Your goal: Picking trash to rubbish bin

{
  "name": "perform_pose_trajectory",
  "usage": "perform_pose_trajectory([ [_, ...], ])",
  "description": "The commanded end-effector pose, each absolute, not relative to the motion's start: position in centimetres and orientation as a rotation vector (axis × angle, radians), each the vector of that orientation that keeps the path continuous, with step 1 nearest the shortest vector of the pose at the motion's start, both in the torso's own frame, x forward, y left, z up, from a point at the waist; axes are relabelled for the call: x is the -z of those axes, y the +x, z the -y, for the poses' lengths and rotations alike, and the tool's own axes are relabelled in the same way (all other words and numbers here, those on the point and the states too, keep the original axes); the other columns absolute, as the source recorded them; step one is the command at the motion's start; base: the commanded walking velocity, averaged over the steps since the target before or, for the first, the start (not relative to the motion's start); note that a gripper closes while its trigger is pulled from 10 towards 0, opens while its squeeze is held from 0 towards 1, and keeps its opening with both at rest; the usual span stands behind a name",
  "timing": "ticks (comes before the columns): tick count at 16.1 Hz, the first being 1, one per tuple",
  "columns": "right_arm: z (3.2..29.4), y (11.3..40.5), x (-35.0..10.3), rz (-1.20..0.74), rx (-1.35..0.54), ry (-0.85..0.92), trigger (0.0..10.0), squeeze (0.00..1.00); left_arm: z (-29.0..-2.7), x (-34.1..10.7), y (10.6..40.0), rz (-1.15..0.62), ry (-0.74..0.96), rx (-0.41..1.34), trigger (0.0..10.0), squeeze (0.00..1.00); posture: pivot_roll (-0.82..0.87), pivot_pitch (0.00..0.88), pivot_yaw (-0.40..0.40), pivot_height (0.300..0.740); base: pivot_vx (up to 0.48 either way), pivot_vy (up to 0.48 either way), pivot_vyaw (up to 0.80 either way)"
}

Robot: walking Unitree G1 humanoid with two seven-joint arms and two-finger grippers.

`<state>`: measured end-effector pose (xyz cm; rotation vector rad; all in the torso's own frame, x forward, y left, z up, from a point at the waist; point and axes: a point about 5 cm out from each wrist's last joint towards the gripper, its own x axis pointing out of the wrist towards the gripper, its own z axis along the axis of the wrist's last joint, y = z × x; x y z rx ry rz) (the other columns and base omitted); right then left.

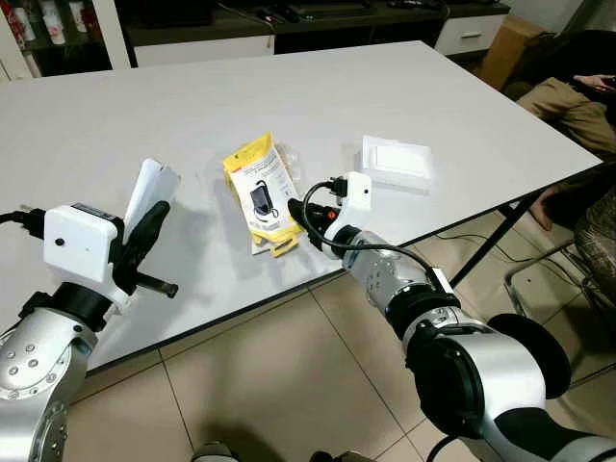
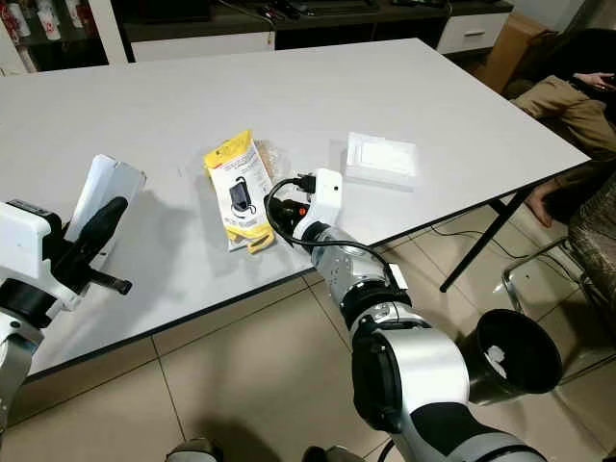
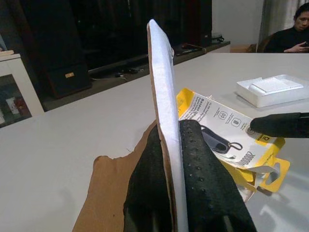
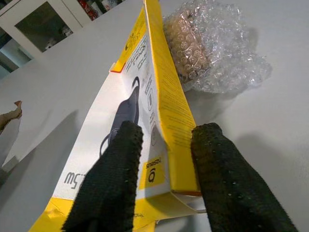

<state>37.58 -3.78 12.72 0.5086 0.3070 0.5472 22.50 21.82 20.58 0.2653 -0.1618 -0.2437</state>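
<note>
My left fingers (image 1: 144, 226) are clamped on a flat white card piece (image 1: 147, 192), held up on edge above the near left part of the white surface (image 1: 115, 115). My right fingers (image 4: 161, 179) are spread apart and straddle the near end of the yellow package (image 1: 262, 192), one finger on its printed face and one along its raised side edge, not yet closed as far as I can judge.

The package lies on the surface near the front edge, about the middle of the scene, its long axis running from near to far with a slight lean to the left. My right arm reaches it from the near right, so that arm is plainly the closer one; the left is well apart and already occupied.

Just to the right of the package sits a wad of bubble wrap (image 4: 212, 53), touching or nearly touching its far end. A white tray (image 1: 397, 162) rests farther right. The black rubbish bin (image 2: 510, 356) stands on the floor at the near right.
</note>
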Motion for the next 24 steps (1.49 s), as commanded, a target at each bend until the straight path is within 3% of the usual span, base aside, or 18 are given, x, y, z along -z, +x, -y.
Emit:
perform_pose_trajectory([
  [1, 4.2, 37.4, -12.2, -0.33, -0.536, 0.532, 0.0, 0.0, -21.6, -21.2, 22.3, 0.181, 0.278, 0.26, 0.0, 0.0, 0.29, 0.1, -0.137, 0.74, 0.0, 0.0, 0.0],
  [14, 3.9, 37.4, -12.4, -0.316, -0.554, 0.541, 0.0, 0.0, -21.7, -21.3, 22.7, 0.185, 0.296, 0.267, 0.0, 0.0, 0.3, 0.082, -0.131, 0.74, 0.0, 0.0, 0.0],
  [18, 4.1, 38.6, -15.6, -0.183, -0.598, 0.665, 0.0, 0.0, -21.7, -21.6, 23.2, 0.208, 0.285, 0.258, 0.0, 0.0, 0.28, 0.063, -0.128, 0.74, 0.0, 0.0, 0.0],
  [21, 6.3, 39.7, -19.1, 0.016, -0.614, 0.752, 0.0, 0.0, -21.2, -21.9, 24.1, 0.248, 0.239, 0.239, 0.0, 0.0, 0.24, 0.037, -0.126, 0.74, 0.0, 0.0, 0.0],
  [23, 7.5, 39.3, -19.5, 0.088, -0.64, 0.711, 0.0, 0.0, -20.8, -21.7, 24.5, 0.255, 0.215, 0.248, 0.0, 0.0, 0.2, 0.027, -0.105, 0.74, 0.0, 0.0, 0.0],
  [24, 7.6, 38.7, -18.8, 0.094, -0.66, 0.59, 0.0, 0.0, -20.4, -21.2, 24.7, 0.245, 0.208, 0.265, 0.0, 0.0, 0.18, 0.024, -0.097, 0.74, 0.0, 0.0, 0.0],
])
